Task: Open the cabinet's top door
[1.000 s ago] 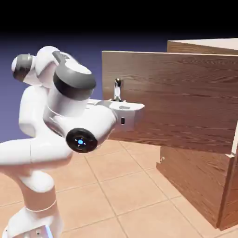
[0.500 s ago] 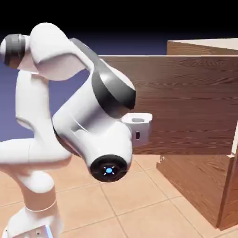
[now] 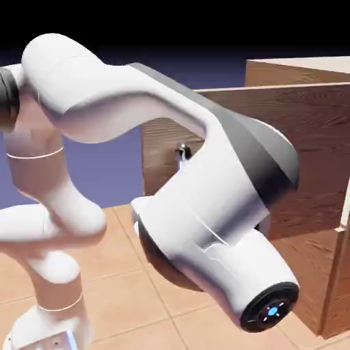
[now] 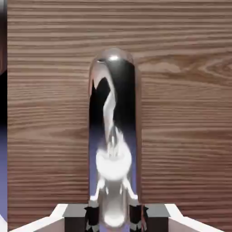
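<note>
Blue-violet backdrop fades to black above a floor of terracotta tiles (image 3: 130,273), and most of the exterior view is taken up by the white arm (image 3: 205,205). Its bulk hides the gripper entirely in that view, along with much of the top door (image 3: 301,137); only the upper tip of the silver handle (image 3: 182,152) peeks out beside the arm's dark elbow band. The cabinet (image 3: 301,68) is cut off at the exterior view's right edge, and of its lower panel (image 3: 307,273) just a strip shows beneath the door. The door stands swung out from the cabinet's front, its free edge with the handle toward the exterior view's left.

The arm rises from its base at the lower left, arches high and folds down across the door, with a joint cap carrying a blue light nearest the camera.

From the hand view, the gripper (image 4: 113,216) faces the wood grain squarely. Its grey fingertips (image 4: 93,216) are pinched onto the handle, which runs up between them as a rounded, mirror-bright bar.
</note>
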{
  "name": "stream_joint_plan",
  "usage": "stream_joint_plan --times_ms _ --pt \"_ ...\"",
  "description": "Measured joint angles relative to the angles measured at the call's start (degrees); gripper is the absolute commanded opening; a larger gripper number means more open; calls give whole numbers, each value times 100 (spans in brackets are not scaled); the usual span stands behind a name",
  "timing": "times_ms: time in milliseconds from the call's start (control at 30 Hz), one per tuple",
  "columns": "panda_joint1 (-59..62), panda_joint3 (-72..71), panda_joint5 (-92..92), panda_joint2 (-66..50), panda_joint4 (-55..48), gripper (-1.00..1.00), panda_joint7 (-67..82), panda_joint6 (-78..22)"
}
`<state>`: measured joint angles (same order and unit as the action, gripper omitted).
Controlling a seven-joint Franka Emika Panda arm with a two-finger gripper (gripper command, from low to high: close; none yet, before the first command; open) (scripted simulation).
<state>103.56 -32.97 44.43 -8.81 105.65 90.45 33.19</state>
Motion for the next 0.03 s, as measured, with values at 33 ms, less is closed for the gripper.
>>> stream_joint_plan --times_ms 33 --pt "-42 -25 -68 -185 -201 100 -56 -41"
